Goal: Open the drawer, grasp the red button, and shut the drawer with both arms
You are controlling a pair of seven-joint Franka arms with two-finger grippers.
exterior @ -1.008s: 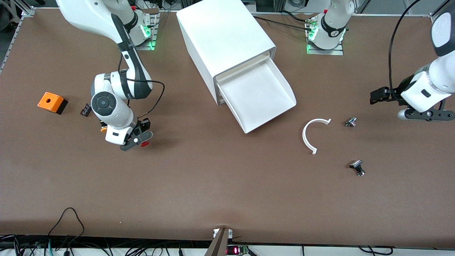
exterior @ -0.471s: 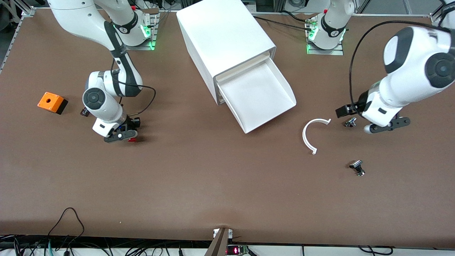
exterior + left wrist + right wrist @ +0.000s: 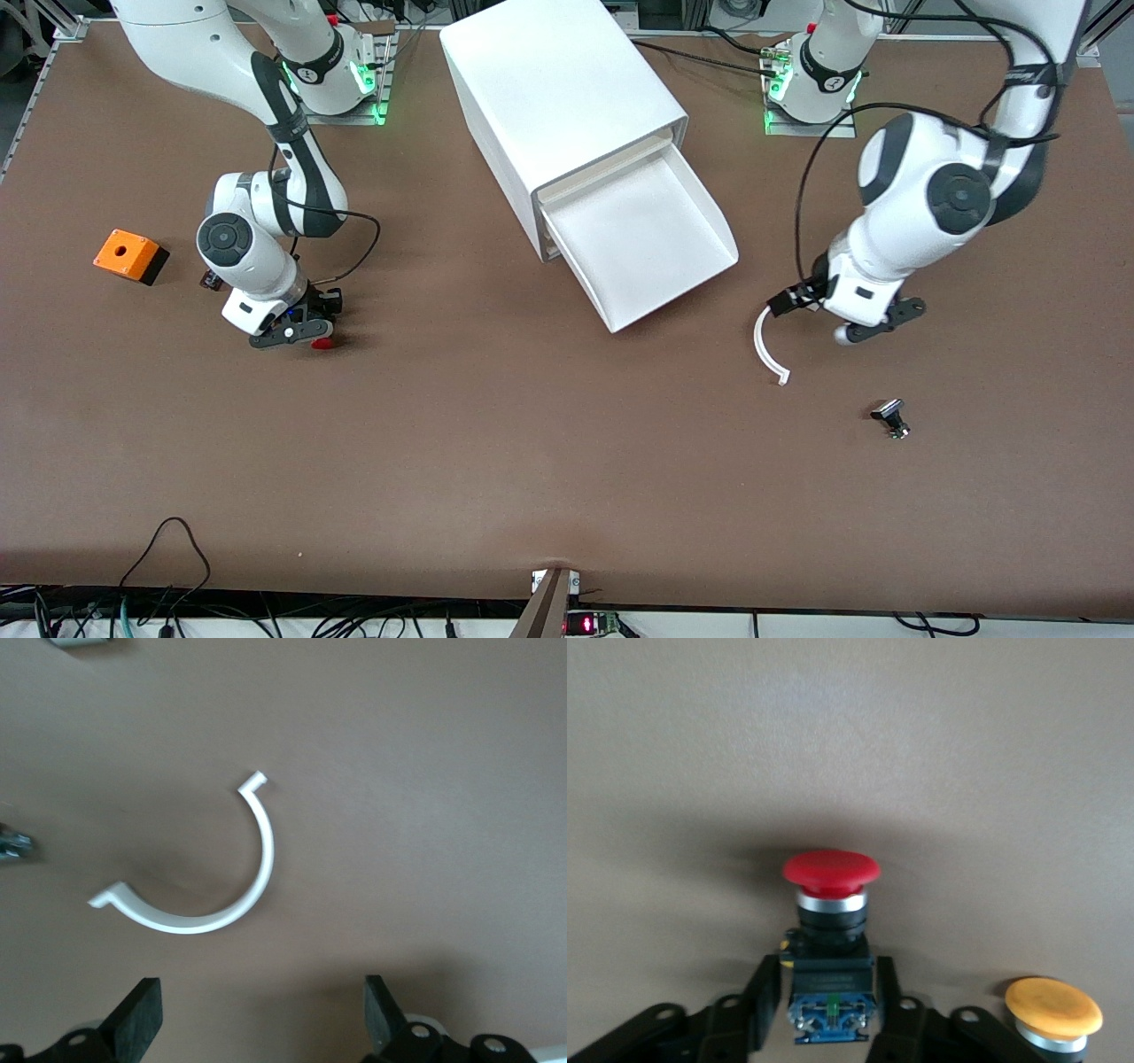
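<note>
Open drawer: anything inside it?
The drawer shows only bare white floor; no button lies in the pulled-out part. The strip still under the cabinet is covered, so it cannot be checked. The red button sits between the right gripper's jaws.

The right arm reaches down from its base to the surface at its own end, wrist bent low. The right gripper (image 3: 306, 337) sits at the surface, its fingers (image 3: 764, 997) flanking the black body of the button (image 3: 830, 904) on both sides, close against it. The left arm arcs out from its base and folds at the elbow, holding the left gripper (image 3: 833, 321) above the surface, its fingers (image 3: 137, 1014) spread wide and holding nothing.
</note>
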